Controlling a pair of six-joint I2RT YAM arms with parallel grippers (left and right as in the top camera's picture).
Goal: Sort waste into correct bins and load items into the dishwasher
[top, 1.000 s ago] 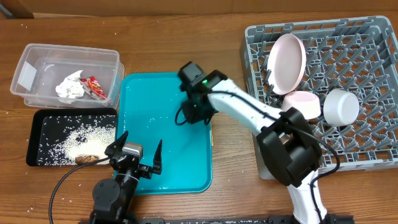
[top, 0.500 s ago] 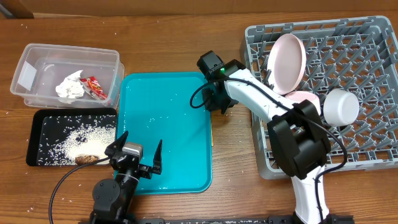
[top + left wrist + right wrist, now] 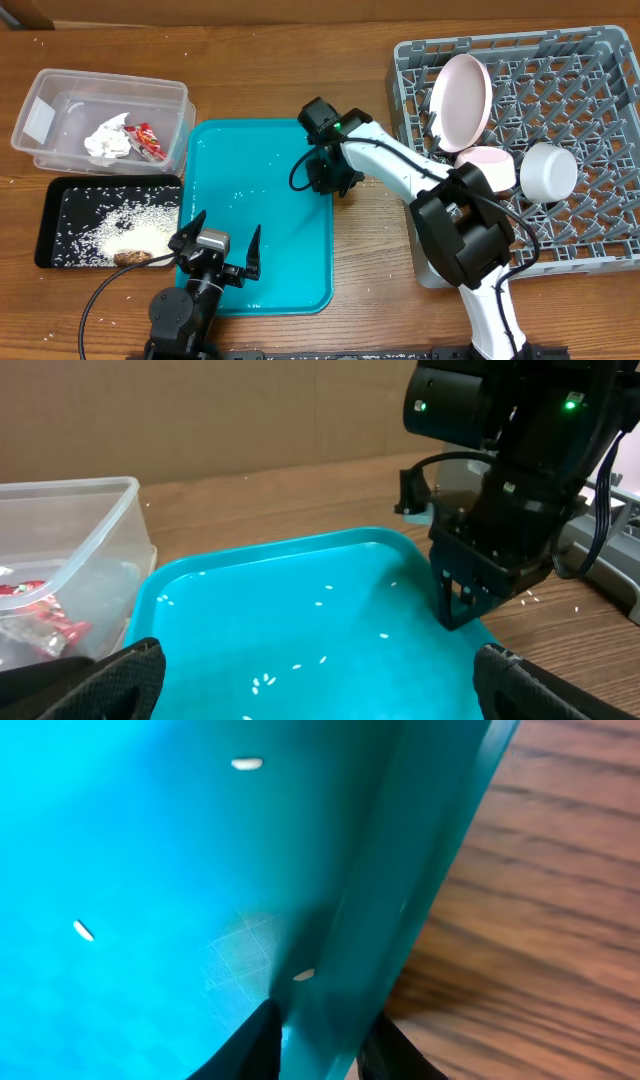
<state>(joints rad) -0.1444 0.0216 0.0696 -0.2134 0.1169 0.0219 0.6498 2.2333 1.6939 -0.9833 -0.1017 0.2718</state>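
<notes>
My right gripper [image 3: 325, 185] [image 3: 320, 1040] is shut on the right rim of the teal tray [image 3: 260, 220], one finger [image 3: 245, 1045] inside and one outside. A few rice grains [image 3: 265, 680] lie on the tray. Over the tray's near edge my left gripper [image 3: 222, 250] [image 3: 320, 680] hangs open and holds nothing. The clear tub [image 3: 60, 100] holds a white napkin [image 3: 108, 140] and a red wrapper [image 3: 148, 140]. Rice [image 3: 130, 230] and a brown scrap [image 3: 130, 257] lie in the black tray [image 3: 50, 215]. The grey dish rack [image 3: 590, 120] carries a plate [image 3: 460, 95], a pink bowl [image 3: 487, 165] and a white bowl [image 3: 548, 170].
The tub and black tray stand against the teal tray's left side. Bare wooden table lies between the teal tray and the rack, which fills the right side. The right arm's base stands at the front, just before the rack's near edge.
My right gripper swung right past the tray's rim, then came back left and closed on it. The teal tray, the tub and the black tray have shifted slightly left. The left arm has not moved.
</notes>
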